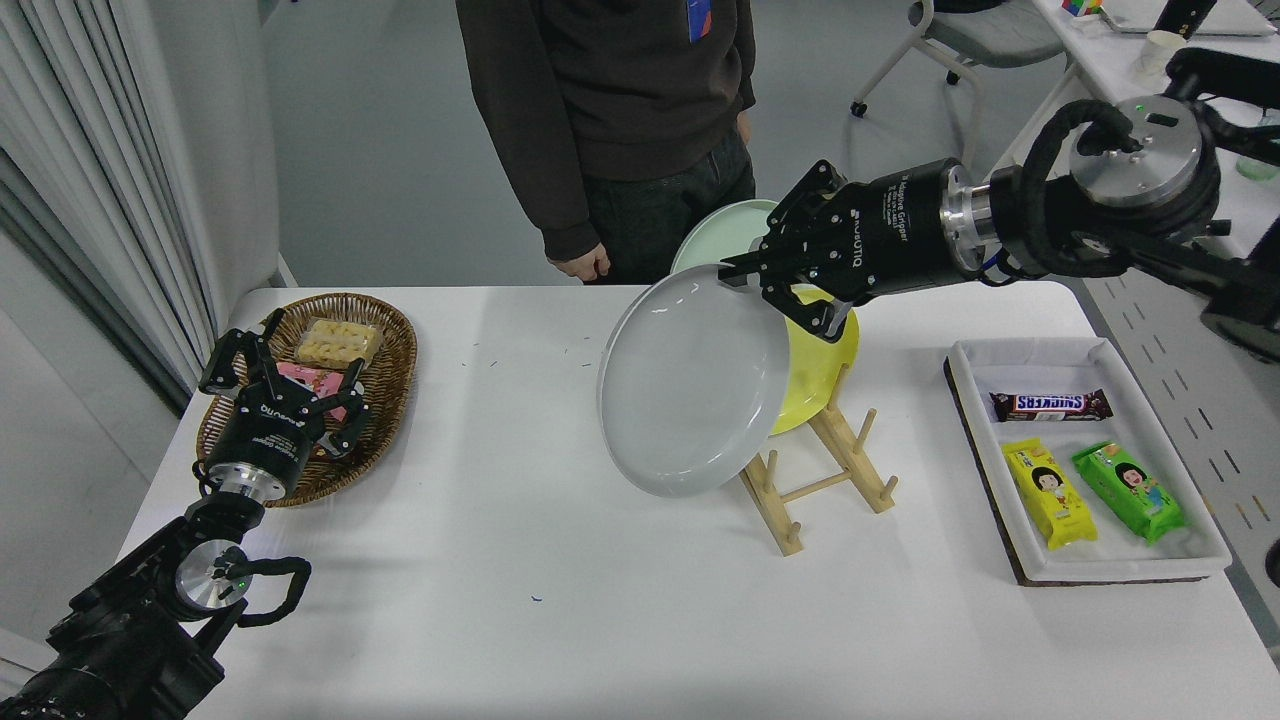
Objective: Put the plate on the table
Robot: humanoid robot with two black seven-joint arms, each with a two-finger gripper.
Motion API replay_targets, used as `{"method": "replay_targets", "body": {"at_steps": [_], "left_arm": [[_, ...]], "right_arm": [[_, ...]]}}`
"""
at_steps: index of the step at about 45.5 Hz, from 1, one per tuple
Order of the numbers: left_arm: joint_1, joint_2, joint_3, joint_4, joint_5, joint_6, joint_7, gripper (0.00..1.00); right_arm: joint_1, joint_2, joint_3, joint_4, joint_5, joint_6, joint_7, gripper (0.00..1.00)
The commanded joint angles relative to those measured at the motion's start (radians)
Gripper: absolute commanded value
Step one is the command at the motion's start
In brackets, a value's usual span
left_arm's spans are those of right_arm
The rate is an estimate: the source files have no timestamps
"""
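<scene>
Grey plate (690,390) — held in right gripper

Wicker basket (385,350) of snacks, wooden rack (820,480), yellow plate (825,375), mint plate (715,235), snack tray (1100,350).

A grey plate (690,385) hides much of the yellow plate (825,365) and mint green plate (715,235); the person (610,120) is cut off above the chest.

Single high head view, looking forward and down, table (560,620) mid-distance
</scene>
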Motion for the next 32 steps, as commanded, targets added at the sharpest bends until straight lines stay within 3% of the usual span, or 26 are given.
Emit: {"method": "replay_targets", "body": {"at_steps": [1,21,32], "left_arm": [[0.0,0.0,0.0,0.0,0.0,0.0,0.0,0.98],[0.0,0.0,0.0,0.0,0.0,0.0,0.0,0.98],[0.0,0.0,0.0,0.0,0.0,0.0,0.0,0.98]], "right_arm": [[0.009,0.021,0.005,0.016,0.025,-0.12,-0.005,0.0],[-0.023,0.133,0.054,-0.002,0.027,-0.292,0.01,0.0],[-0.083,0.258,0.069,-0.111,-0.07,-0.296,0.015,0.0]]}}
